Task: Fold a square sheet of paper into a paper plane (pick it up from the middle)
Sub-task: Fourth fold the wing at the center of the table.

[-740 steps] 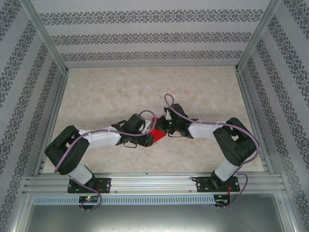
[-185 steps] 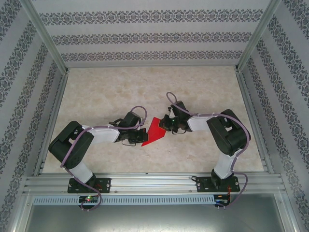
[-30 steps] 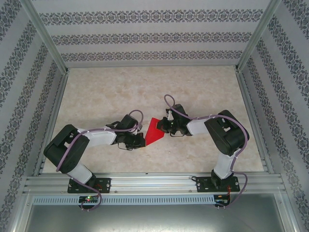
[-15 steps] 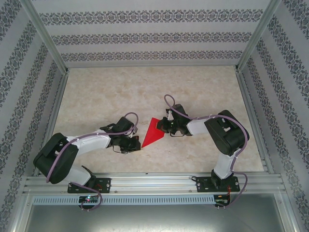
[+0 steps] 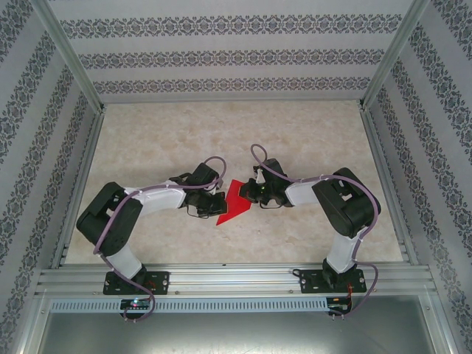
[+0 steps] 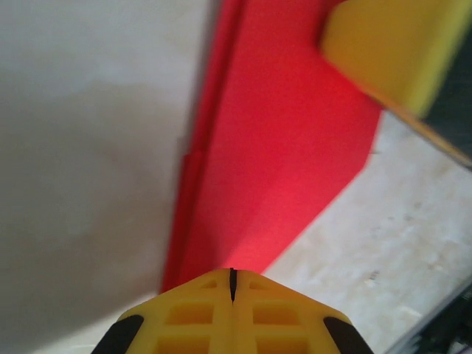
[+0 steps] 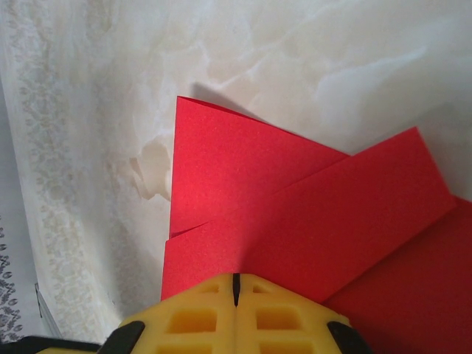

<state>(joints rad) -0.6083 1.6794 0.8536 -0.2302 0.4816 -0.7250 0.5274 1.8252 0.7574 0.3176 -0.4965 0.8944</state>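
Observation:
The red square sheet of paper (image 5: 234, 203) lies flat on the marbled table between the two arms, folded into overlapping flaps with a point toward the near left. My left gripper (image 5: 218, 199) is shut, its yellow fingertips resting on the paper's left edge (image 6: 280, 147). My right gripper (image 5: 249, 193) is shut too, pressed onto the paper's right part, where a diagonal flap lies over a lower layer (image 7: 295, 214). In the left wrist view my left gripper (image 6: 232, 274) points at the fold, and a right finger (image 6: 391, 44) shows at the top right. In the right wrist view my right gripper (image 7: 236, 279) sits on the flap.
The beige marbled table (image 5: 184, 140) is fenced by aluminium rails (image 5: 236, 274) at the near edge and sides, with patterned walls behind. Both arm bases stand at the near rail. Open tabletop stretches behind the grippers.
My left arm swung out to the left, then came back up and right onto the paper's left edge. The paper's outline looks about the same on that side. The right arm moved down and a little sideways, and its gripper closed.

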